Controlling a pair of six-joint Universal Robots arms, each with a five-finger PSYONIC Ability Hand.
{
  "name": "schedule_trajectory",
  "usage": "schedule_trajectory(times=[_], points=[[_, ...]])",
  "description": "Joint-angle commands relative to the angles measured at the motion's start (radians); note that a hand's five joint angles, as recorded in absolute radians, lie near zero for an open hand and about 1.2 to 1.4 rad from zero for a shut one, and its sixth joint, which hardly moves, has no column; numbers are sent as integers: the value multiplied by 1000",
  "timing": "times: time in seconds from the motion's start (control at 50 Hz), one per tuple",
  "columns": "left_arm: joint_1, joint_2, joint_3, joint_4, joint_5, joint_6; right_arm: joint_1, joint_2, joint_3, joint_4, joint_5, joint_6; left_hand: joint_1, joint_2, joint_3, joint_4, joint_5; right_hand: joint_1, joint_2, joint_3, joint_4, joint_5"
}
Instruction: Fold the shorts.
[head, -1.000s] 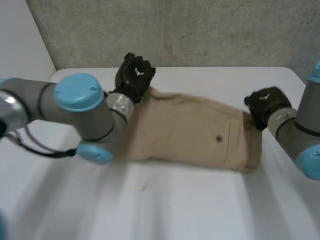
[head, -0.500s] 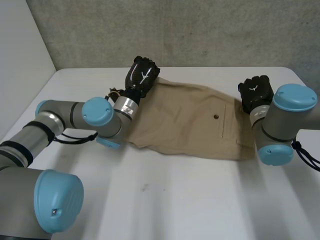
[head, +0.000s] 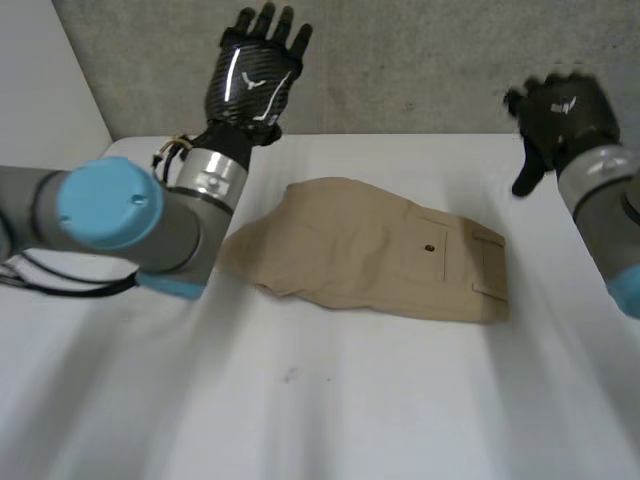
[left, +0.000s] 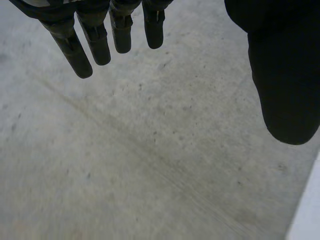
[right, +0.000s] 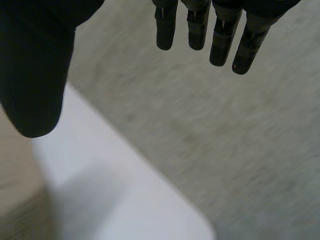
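Tan cloth shorts (head: 375, 262), apparently folded into a rough oblong, lie flat on the white worktop (head: 350, 400), buttoned pocket up. The left robot hand (head: 250, 80) and right robot hand (head: 562, 115) hover above its far edge, fingers straight, holding nothing.

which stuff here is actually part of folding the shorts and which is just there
Part of the job:
- tan shorts, lying on the table
- left hand, open, held up off the cloth
- right hand, open, held up off the cloth

Just there:
- white table, which only carries the shorts
- grey wall behind the table
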Motion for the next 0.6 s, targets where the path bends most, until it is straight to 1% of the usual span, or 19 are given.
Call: schedule_trajectory(times=[0.02, 0.04, 0.06, 0.12, 0.14, 0.16, 0.18, 0.24, 0.3, 0.38, 0.44, 0.48, 0.5, 0.6], points=[[2, 199, -226, -178, -96, -128, 1, -20, 144, 191, -27, 120, 42, 43, 31, 38, 22, 64, 50, 55, 38, 30], [2, 234, -269, -273, -101, -174, 1, -21, 166, 193, -29, 128, 42, 43, 31, 38, 22, 76, 61, 67, 50, 42], [2, 234, -269, -274, -101, -174, 1, -21, 202, 184, -36, 134, 42, 43, 31, 38, 22, 97, 82, 87, 71, 63], [6, 274, -311, -407, -104, -232, -4, -21, 235, 165, -56, 136, 42, 43, 31, 38, 22, 106, 91, 96, 80, 72], [6, 274, -311, -408, -104, -232, -2, -20, 261, 142, -81, 137, 42, 43, 31, 38, 22, 138, 123, 128, 112, 104], [9, 289, -327, -462, -105, -261, -2, -15, 284, 115, -99, 139, 42, 43, 31, 38, 22, 173, 158, 163, 147, 139], [9, 289, -328, -463, -105, -262, -2, -11, 293, 99, -107, 140, 42, 43, 31, 38, 22, 193, 179, 184, 167, 159], [14, 300, -373, -576, -105, -329, -2, -1, 312, 67, -115, 140, 42, 43, 31, 38, 22, 238, 223, 228, 212, 204], [17, 301, -394, -599, -105, -343, -7, 71, 330, -19, -110, 128, 39, 40, 28, 35, 19, 252, 238, 243, 226, 218], [31, 305, -426, -599, -105, -343, -22, 112, 322, -65, -113, 128, 39, 40, 28, 35, 19, 261, 246, 252, 235, 227], [40, 306, -443, -599, -105, -344, -27, 163, 309, -115, -112, 124, 36, 37, 25, 32, 16, 331, 317, 322, 305, 297], [40, 306, -446, -599, -104, -343, -29, 172, 304, -123, -112, 118, 33, 35, 22, 29, 13, 349, 334, 340, 323, 315], [43, 305, -453, -599, -104, -344, -36, 201, 292, -140, -110, 86, 24, 26, 13, 21, 4, 396, 381, 386, 370, 362], [45, 308, -458, -599, -104, -344, -56, 221, 289, -142, -110, 44, 24, 26, 13, 21, 4, 458, 443, 448, 432, 424]])
